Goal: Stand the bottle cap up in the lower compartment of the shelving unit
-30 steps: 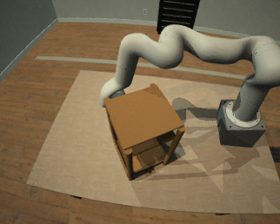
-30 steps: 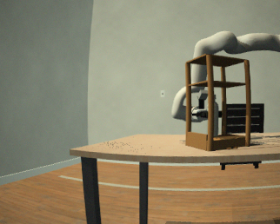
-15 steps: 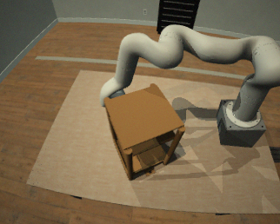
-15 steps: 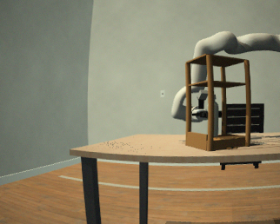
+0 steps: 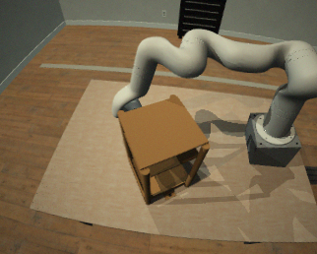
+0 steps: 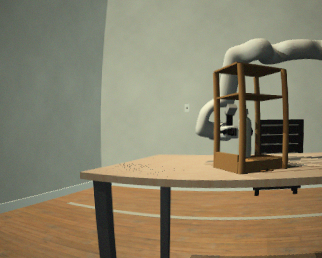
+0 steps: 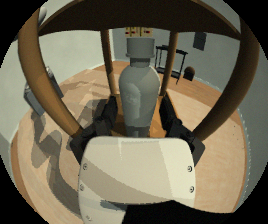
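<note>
Room: grey walls, wood floor, a dark slatted rack (image 5: pixel 204 7) against the far wall; beige table (image 6: pixel 154 171) on dark legs under everything.

Gripper: mine (image 7: pixel 139 117), reaching into the shelving unit from its side. Jaws stand wide, holding nothing.

Fingers: dark pads (image 7: pixel 107 115) flank the bottle on both sides. In the wrist view I cannot tell whether they are just clear of its sides or touching them.

Bottle: grey (image 7: pixel 139 92), upright, cap up, straight ahead of my palm between the fingers. Exterior view shows it pale behind the near front post (image 6: pixel 248 130), inside the lower compartment. Its base is hidden from me by the gripper housing, so I cannot tell how it meets the floor.

Shelving unit: brown wood (image 5: pixel 161 130), four posts, three shelves, closed base, standing on the table. Two posts curve across the wrist view on either side of me.

Arm: white (image 5: pixel 225 53), arcing over from its grey pedestal (image 5: pixel 255 156) at the table's right side, dropping down behind the unit's top board; wrist hidden from the top view.
</note>
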Robot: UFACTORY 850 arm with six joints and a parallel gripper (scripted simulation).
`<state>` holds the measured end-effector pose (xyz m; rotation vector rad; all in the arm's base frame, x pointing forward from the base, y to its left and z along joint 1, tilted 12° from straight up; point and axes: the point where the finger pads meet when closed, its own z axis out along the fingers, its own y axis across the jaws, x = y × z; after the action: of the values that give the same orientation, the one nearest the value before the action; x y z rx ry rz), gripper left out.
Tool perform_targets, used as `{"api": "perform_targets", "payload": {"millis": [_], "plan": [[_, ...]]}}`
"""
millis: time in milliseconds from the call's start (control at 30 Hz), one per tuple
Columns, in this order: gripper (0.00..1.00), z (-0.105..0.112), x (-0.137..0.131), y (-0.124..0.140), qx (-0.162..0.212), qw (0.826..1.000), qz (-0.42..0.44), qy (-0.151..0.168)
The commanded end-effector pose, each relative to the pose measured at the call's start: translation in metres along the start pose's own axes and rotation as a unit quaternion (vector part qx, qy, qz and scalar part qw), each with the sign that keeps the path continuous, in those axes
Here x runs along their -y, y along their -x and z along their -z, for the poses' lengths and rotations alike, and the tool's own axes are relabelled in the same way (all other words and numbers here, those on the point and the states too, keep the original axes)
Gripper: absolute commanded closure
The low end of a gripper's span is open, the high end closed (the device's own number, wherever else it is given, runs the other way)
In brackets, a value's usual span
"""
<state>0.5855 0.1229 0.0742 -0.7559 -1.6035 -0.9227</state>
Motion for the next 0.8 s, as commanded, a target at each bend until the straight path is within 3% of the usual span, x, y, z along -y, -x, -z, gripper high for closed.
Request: {"api": "perform_targets", "payload": {"millis": [0,767], "plan": [[0.18,0.012,-0.001,-0.001,0.000,1.000,0.001,0.000],[0.18,0.075,-0.001,-0.001,0.000,1.000,0.001,0.000]]}}
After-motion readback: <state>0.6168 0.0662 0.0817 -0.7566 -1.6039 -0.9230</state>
